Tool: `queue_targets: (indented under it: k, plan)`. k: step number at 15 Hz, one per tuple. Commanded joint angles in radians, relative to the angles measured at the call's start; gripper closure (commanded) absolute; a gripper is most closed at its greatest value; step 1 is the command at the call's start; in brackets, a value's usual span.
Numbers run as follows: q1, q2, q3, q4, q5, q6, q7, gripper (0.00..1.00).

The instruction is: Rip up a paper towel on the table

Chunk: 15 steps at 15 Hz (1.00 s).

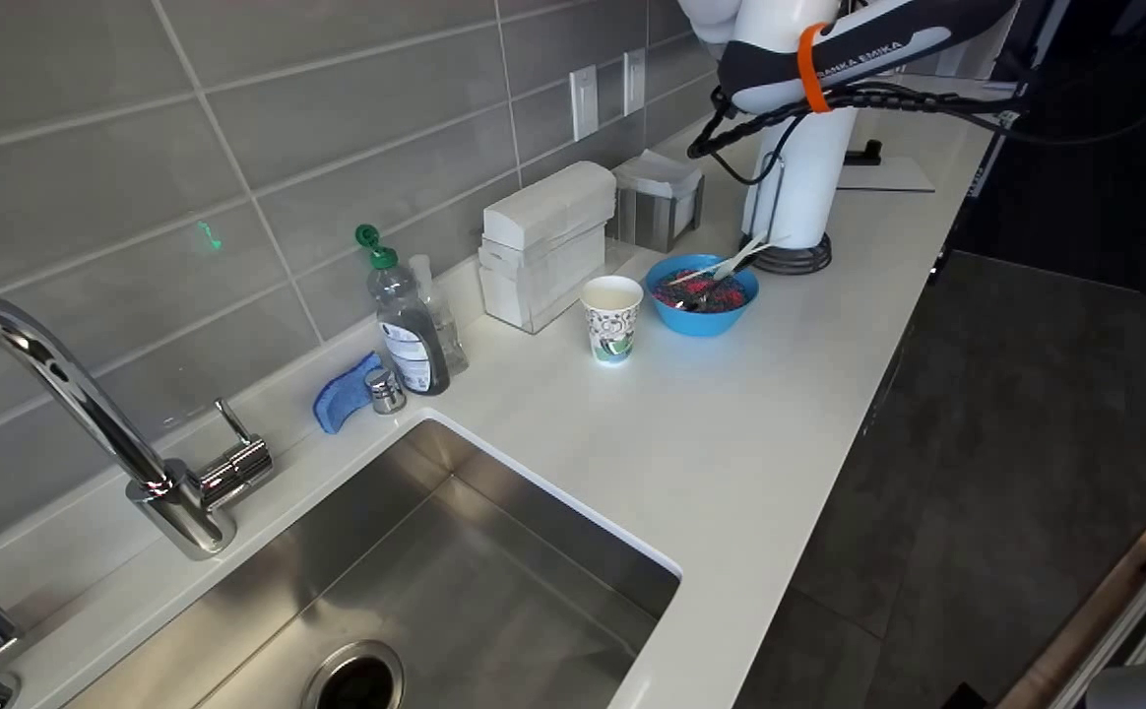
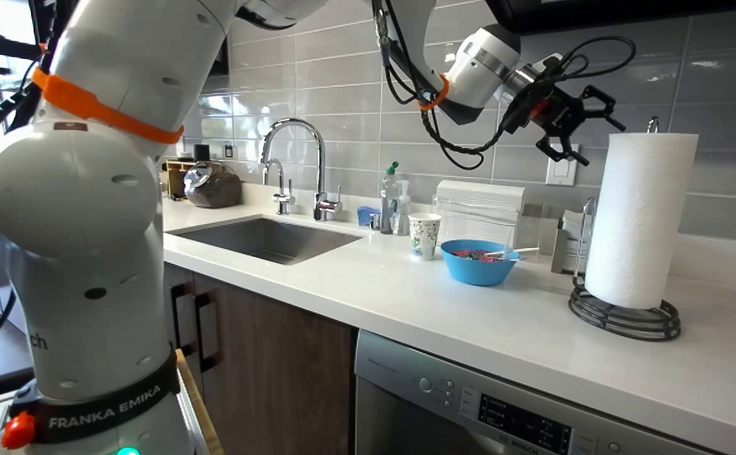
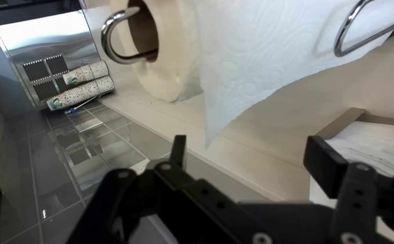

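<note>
Tool (image 3: 248,152) spread wide, empty, paper towel (image 3: 261,67) nearby, edge hanging loose, bare table (image 2: 393,284) along front edge

in an exterior view, L to R along counter (image 2: 374,287): sink (image 2: 279,243), soap btl (image 2: 388,208), cup (image 2: 424,237), bowl (image 2: 477,272), paper towel roll (image 2: 640,221) on holder (image 2: 627,323) | faucet (image 2: 322,167) bhd sink | sponge (image 2: 365,215) L of soap btl | utensils (image 1: 728,266) in bowl | box (image 2: 478,212) bhd bowl, nr wall (image 2: 355,133) | tool (image 2: 603,145) abv counter, just L of roll's top, touch unclear

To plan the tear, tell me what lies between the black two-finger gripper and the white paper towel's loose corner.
The wrist view shows no object between the gripper and the paper towel corner; a shiny metal wire stands farther right.
</note>
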Motion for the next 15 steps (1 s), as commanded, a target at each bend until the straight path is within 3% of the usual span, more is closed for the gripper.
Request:
queue_targets:
  k: [1, 7, 9, 15]
  plan:
    - [0.002, 0.068, -0.008, 0.096, 0.071, -0.061, -0.057, 0.42]
    - [0.010, 0.092, -0.018, 0.142, 0.123, -0.133, -0.067, 0.89]
    - [0.011, 0.079, -0.017, 0.130, 0.140, -0.165, -0.072, 1.00]
    - [0.003, 0.052, 0.002, 0.102, 0.266, -0.290, -0.147, 1.00]
